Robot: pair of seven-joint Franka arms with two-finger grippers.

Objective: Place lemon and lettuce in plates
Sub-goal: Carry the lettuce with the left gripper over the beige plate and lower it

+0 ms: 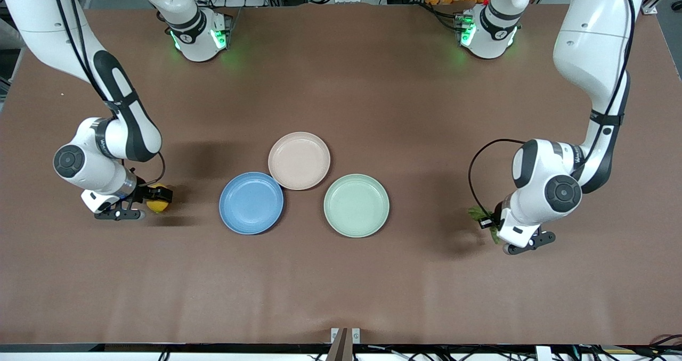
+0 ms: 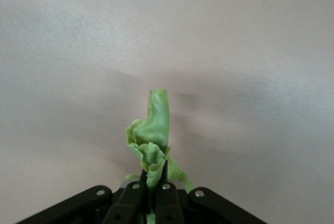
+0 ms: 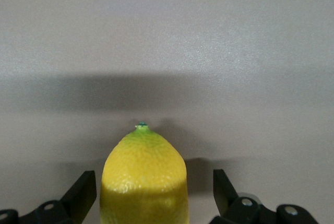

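**Right claw down, left claw raised at the counter ends, plates bare**

The right claw [image 1: 152,200] is seen low at the right arm's end of the counter [image 1: 341,286], its fingers [image 3: 78,195] spread wide on either side of the lemon [image 1: 158,204], with gaps visible on both sides. The lemon appears to rest on the counter.

The left claw [image 1: 493,225] is seen at the left arm's end, pinched narrow on the lettuce [image 2: 152,140], which sticks out past the fingertips.

Three plates are grouped mid-counter: the blue plate [image 1: 251,203] and mint-green plate [image 1: 356,205] nearer the camera, the beige-pink plate [image 1: 299,160] farther, between them.
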